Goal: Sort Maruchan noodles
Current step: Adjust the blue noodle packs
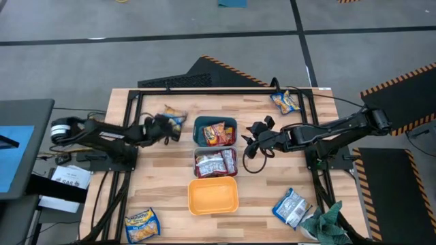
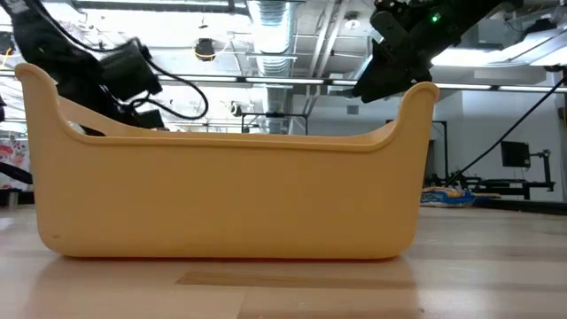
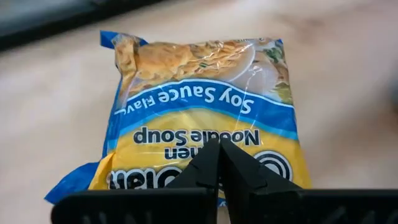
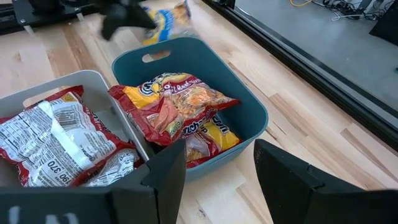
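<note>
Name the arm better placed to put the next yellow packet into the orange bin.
Left. Its tool is shut on the yellow packet. The right tool hangs open and empty beside the teal bin. The orange bin holds nothing.

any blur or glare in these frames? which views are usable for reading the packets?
Left wrist view: yellow packet sharp, print readable, some sheen on the plastic, table behind it soft. Right wrist view: packets in the teal bin clear; the left gripper and its packet far off are blurred. Low view: orange bin blocks nearly everything, ceiling lights glare. High view: evenly lit, packets too small to read.
</note>
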`<state>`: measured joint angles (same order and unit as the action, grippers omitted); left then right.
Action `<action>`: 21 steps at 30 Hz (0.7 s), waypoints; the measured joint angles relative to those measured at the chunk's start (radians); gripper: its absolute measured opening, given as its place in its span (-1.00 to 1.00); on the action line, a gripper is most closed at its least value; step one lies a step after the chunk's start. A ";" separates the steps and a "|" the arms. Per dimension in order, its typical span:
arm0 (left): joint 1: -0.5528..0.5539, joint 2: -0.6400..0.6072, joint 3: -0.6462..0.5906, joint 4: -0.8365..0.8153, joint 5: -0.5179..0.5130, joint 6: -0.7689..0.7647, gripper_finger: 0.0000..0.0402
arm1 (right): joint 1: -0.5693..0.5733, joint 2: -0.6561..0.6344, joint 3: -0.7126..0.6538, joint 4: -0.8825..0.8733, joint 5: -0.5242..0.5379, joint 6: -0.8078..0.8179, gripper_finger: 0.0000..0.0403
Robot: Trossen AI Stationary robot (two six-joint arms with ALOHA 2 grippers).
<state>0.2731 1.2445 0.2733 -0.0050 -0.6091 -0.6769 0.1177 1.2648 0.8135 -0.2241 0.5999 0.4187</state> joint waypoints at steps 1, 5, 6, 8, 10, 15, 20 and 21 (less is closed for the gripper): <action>-0.026 -0.030 0.000 -0.031 0.026 -0.015 -1.00 | 0.000 0.000 0.000 -0.001 0.000 0.000 0.04; -0.133 -0.148 -0.002 -0.156 0.082 -0.081 -1.00 | 0.000 0.000 0.000 -0.002 -0.001 0.000 0.04; -0.157 -0.176 -0.002 -0.176 0.086 -0.097 -1.00 | 0.000 0.000 0.000 -0.002 -0.002 0.000 0.04; -0.190 -0.234 -0.004 -0.187 0.089 -0.104 -1.00 | 0.000 0.000 0.000 -0.002 -0.003 0.000 0.04; -0.204 -0.298 0.001 -0.198 0.088 -0.085 -1.00 | -0.001 0.000 0.000 -0.003 -0.001 0.002 0.04; -0.208 -0.454 0.069 -0.174 0.037 0.038 -1.00 | -0.047 0.000 0.000 -0.015 0.075 0.052 0.04; -0.207 -0.568 0.132 -0.152 -0.008 0.179 -1.00 | -0.188 0.000 0.000 -0.076 0.149 0.083 0.04; -0.208 -0.584 0.138 -0.149 -0.010 0.200 -1.00 | -0.228 0.000 0.000 -0.105 0.149 0.109 0.04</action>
<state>0.0656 0.6602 0.4118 -0.1542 -0.6189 -0.4765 -0.1104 1.2648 0.8135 -0.3293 0.7489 0.5278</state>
